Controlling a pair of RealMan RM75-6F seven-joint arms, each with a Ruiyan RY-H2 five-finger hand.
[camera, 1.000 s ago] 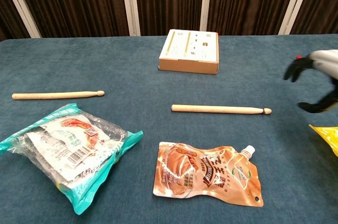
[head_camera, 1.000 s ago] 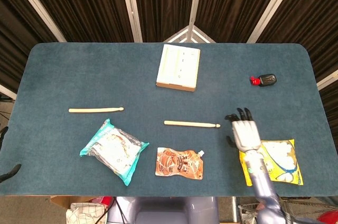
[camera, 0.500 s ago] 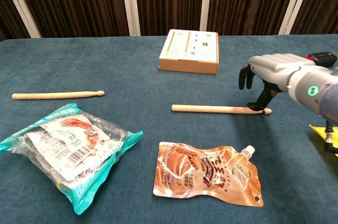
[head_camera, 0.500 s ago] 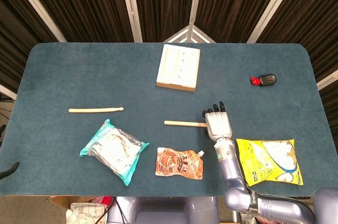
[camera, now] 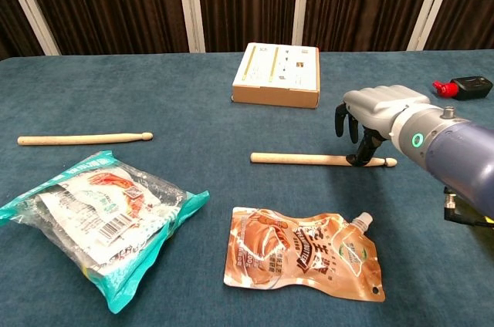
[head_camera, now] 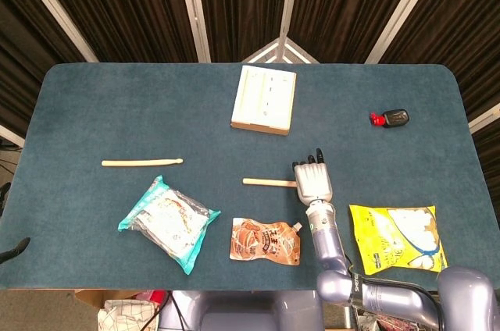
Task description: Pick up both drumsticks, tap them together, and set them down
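Two pale wooden drumsticks lie flat on the blue table. One drumstick (head_camera: 142, 162) (camera: 85, 139) is at the left, untouched. The other drumstick (head_camera: 269, 183) (camera: 309, 159) lies mid-table with its tip pointing right. My right hand (head_camera: 312, 180) (camera: 376, 113) arches over that tip end, fingers apart on the far side and the thumb down beside the stick; nothing is gripped. Of my left hand (head_camera: 14, 250) only two dark fingertips show at the far left edge of the head view, spread apart, off the table and holding nothing.
A white-topped cardboard box (head_camera: 264, 99) (camera: 276, 74) sits at the back centre. A teal snack bag (head_camera: 168, 223) (camera: 96, 215) and an orange pouch (head_camera: 266, 241) (camera: 305, 254) lie in front. A yellow bag (head_camera: 398, 239) and a red-black object (head_camera: 391, 119) (camera: 463, 86) are at the right.
My right hand has moved left from above the yellow bag to over the mid-table drumstick's tip end and come down close to it. Neither drumstick has moved.
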